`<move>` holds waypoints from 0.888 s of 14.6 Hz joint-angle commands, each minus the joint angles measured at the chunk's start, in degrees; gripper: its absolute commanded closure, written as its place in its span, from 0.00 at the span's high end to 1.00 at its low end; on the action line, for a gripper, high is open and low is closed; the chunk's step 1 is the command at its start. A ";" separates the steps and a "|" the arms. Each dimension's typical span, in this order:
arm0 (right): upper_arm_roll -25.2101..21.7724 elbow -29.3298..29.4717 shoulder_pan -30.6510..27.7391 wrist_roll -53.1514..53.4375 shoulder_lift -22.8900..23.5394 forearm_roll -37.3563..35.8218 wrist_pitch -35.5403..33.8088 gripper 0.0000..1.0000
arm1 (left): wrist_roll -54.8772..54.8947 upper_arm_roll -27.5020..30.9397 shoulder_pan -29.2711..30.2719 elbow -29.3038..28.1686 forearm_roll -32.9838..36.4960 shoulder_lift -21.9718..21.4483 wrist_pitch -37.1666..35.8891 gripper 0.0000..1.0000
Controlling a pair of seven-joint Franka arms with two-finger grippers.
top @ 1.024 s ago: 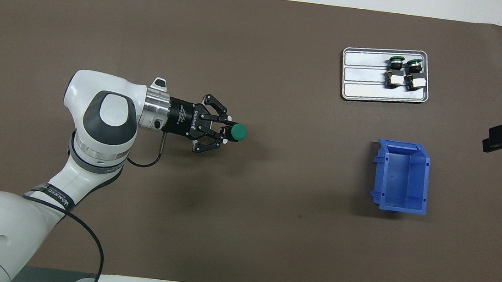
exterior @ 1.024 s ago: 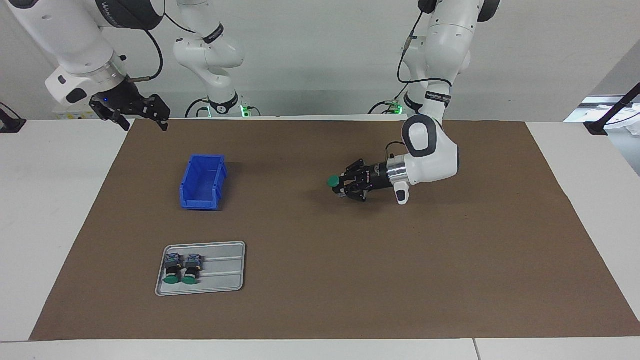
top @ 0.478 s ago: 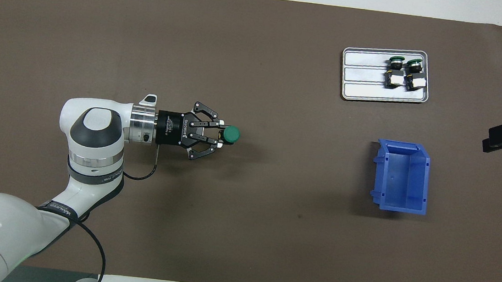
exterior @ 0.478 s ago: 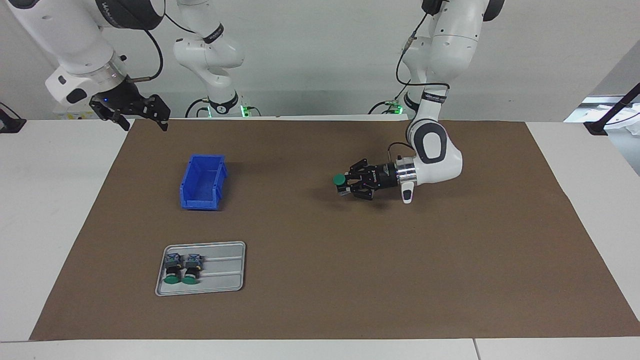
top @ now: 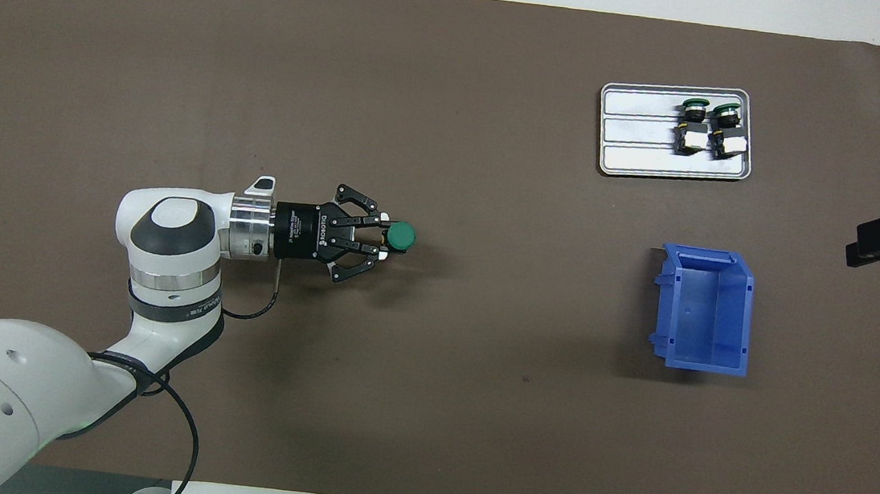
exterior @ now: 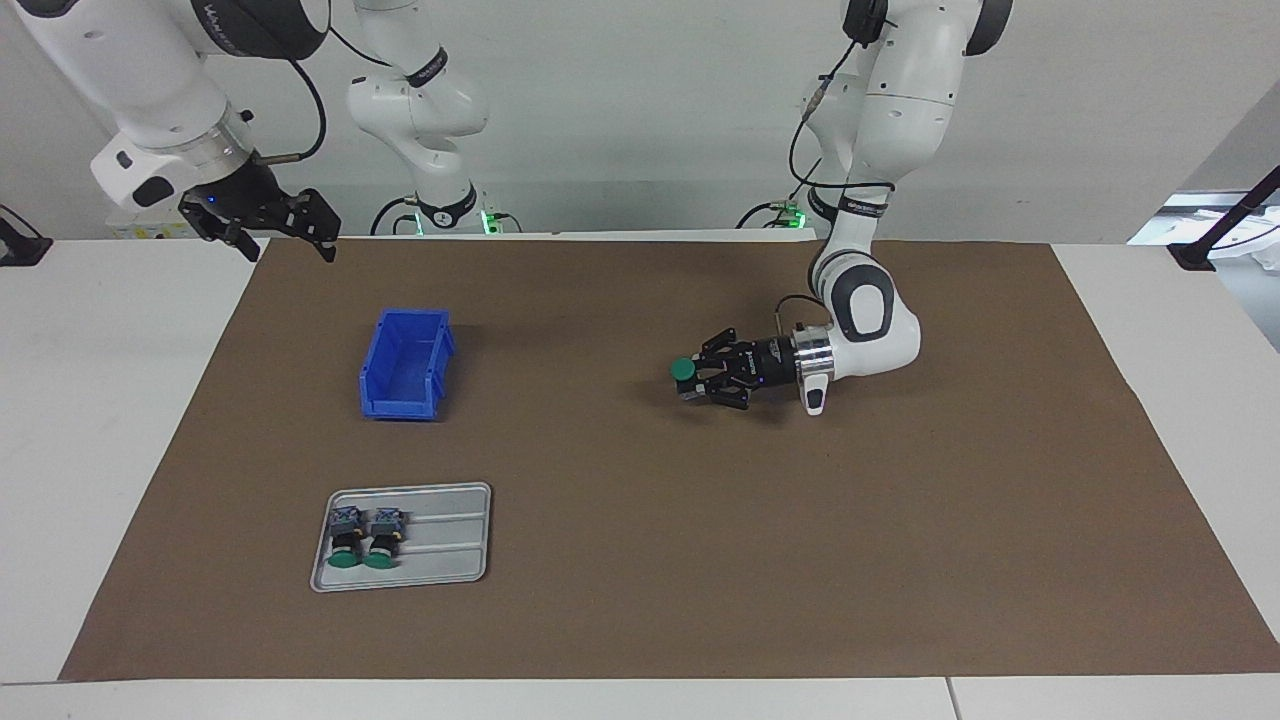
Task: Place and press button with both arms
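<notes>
You've got a brown mat (exterior: 640, 600) covering most of the table; everything sits on it.

Left arm (exterior: 880, 200) is reaching in low over the middle of the mat, wrist laid almost horizontal. Right arm (exterior: 140, 90) is parked up at its own end, above the middle of the mat's edge there, waiting.

Blue bin (exterior: 405, 365) sits toward the right arm's end, open side up, empty as far as you can see. My read: it's the drop target, put within easy reach of the right arm. Grey tray (exterior: 440, 545) sits farther from the robots than the bin, same end. Two spare green-capped switches (exterior: 362, 540) lie side by side in it, caps pointing away from the robots.

Left gripper (exterior: 696, 378) is clamped on the button (exterior: 684, 369), held clear of the mat at mid-table. Grip is on the barrel, with the green cap facing up. That's likely deliberate: sideways hold leaves the cap exposed so the other arm can push it.

Right gripper (exterior: 270, 235) has its jaws spread wide, nothing in them, well apart from the button.

Judgement: you're at the step of setting the button down upright on the mat. Button is neither pressed nor in the bin.
</notes>
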 commanded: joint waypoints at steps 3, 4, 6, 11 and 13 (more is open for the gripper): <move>0.24 -1.59 -0.51 -1.09 -1.41 0.13 0.68 0.98 | 2.24 0.00 0.04 -1.44 -2.61 -0.22 -0.12 0.19; 0.24 -1.59 -0.42 -1.09 -1.41 0.13 0.68 0.98 | 2.76 0.08 -0.13 -1.44 -3.06 0.21 -0.12 0.20; 0.24 -1.59 -0.42 -1.09 -1.41 0.04 0.68 0.98 | 3.47 0.00 -0.14 -1.44 -3.15 0.22 0.06 0.21; 0.24 -1.59 -0.42 -1.09 -1.41 0.13 0.68 0.98 | 5.49 0.00 -1.28 -2.06 -4.46 0.39 1.11 0.22; 0.24 -1.59 -0.42 -1.09 -1.41 0.13 0.68 0.98 | 8.03 -0.09 -1.63 -2.49 -4.91 1.44 1.03 0.22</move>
